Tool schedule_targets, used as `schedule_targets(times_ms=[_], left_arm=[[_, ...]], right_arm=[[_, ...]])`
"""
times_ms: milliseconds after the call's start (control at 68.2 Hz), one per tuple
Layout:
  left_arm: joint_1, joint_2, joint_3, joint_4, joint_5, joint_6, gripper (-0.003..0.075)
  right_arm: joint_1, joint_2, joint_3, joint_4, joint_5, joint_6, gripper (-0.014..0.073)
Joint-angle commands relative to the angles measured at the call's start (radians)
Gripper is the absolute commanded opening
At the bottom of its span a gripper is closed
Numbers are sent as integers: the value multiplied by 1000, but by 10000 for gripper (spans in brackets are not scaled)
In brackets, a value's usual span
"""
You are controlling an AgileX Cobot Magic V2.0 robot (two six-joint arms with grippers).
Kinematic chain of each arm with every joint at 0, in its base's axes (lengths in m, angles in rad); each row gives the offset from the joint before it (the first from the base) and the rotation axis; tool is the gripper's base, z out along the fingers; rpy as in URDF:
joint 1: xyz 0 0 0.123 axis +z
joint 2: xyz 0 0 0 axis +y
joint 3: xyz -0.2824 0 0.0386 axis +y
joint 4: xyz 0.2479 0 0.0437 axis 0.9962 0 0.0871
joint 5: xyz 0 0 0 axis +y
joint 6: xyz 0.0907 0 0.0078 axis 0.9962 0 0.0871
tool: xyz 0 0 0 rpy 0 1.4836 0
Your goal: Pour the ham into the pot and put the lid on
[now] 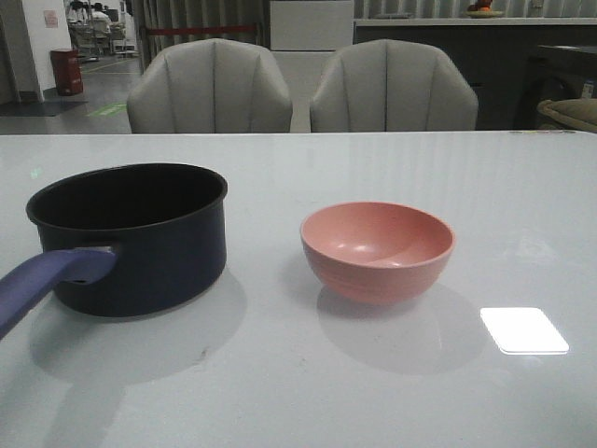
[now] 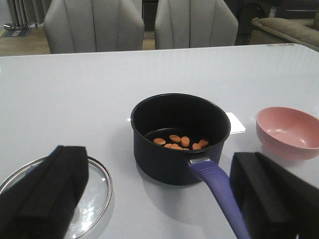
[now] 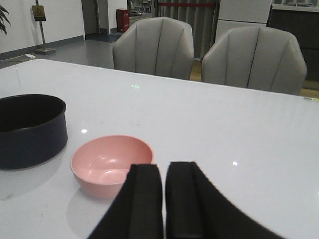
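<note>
The dark navy pot [image 1: 131, 238] stands on the table's left with its blue-purple handle [image 1: 47, 280] pointing toward me. In the left wrist view the pot [image 2: 179, 137] holds several orange ham chunks [image 2: 180, 142]. The glass lid [image 2: 92, 196] lies flat on the table beside the pot, partly hidden by a finger; its knob is hidden. My left gripper [image 2: 159, 199] is open and empty above the table, short of the pot. My right gripper [image 3: 164, 199] is shut and empty, near the empty pink bowl [image 3: 112, 164]. Neither gripper shows in the front view.
The pink bowl [image 1: 378, 250] stands right of the pot at mid-table. Two grey chairs [image 1: 298, 89] stand behind the far edge. A bright patch of reflected light [image 1: 524, 330] lies on the table at the right.
</note>
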State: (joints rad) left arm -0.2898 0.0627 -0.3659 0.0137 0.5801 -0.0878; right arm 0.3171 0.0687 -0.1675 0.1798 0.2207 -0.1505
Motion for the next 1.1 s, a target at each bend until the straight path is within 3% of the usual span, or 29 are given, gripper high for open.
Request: schedule_targets(times_ms=[0, 234, 410, 528, 718, 923, 1085], left_arm=[[-8, 10, -20, -1, -87, -1, 625], [-8, 98, -70, 6, -71, -6, 629], [-4, 348, -209, 33, -67, -32, 629], [16, 527, -288, 129, -67, -93, 628], [126, 788, -404, 155, -22, -136, 628], [248, 978, -492, 137, 80, -136, 627], [304, 1084, -533, 113, 87, -136, 627]], right_arm=[[-5, 8, -8, -6, -90, -12, 150], [-5, 8, 2, -6, -90, -12, 146], [-5, 8, 2, -6, -90, -12, 146], [-5, 8, 2, -6, -90, -12, 146], [-5, 8, 2, -6, -90, -12, 146], [-5, 8, 2, -6, -90, -12, 146], [-5, 8, 2, -6, -90, -12, 146]])
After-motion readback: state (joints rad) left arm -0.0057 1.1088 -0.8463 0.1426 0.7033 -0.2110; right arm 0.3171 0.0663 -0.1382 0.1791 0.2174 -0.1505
